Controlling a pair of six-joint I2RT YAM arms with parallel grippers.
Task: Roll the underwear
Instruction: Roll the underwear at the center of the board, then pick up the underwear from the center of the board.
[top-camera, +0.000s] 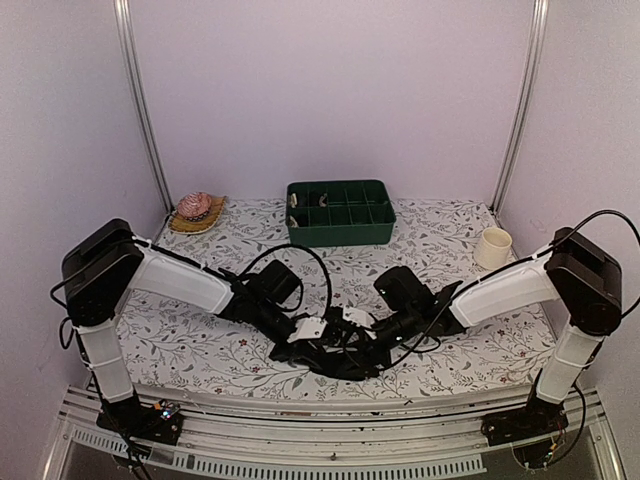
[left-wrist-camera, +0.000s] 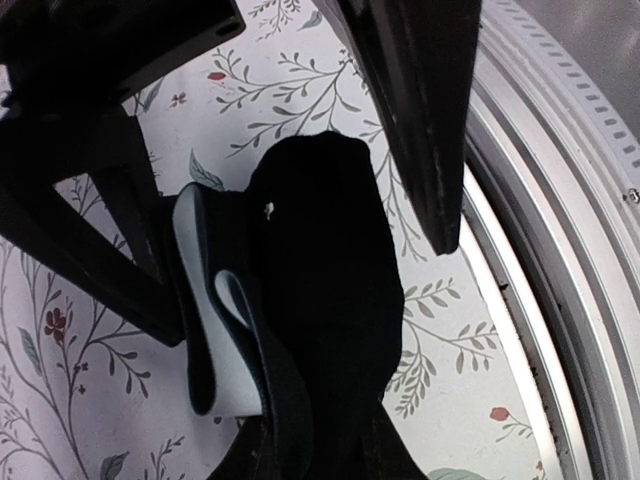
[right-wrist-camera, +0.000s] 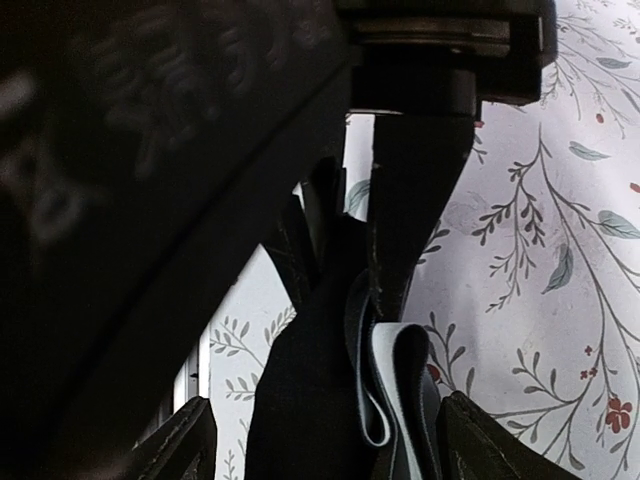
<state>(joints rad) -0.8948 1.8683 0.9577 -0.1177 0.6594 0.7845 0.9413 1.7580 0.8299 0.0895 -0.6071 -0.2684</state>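
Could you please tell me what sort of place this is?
Probably a robot test cell in a lab: plain walls framed by aluminium posts, two arms bolted to a metal rail, a floral-covered table.

White arm links, black joints, black looping cables.

I see black underwear, banded pale grey-blue. The tablecloth is white with grey leafy vines (tiny red flowers too).

Left arm and right arm both reach inward and low, toward the near middle. Left gripper and right gripper meet tip to tip. Right jaws are spread wide. Left jaws are narrower, grip unclear.
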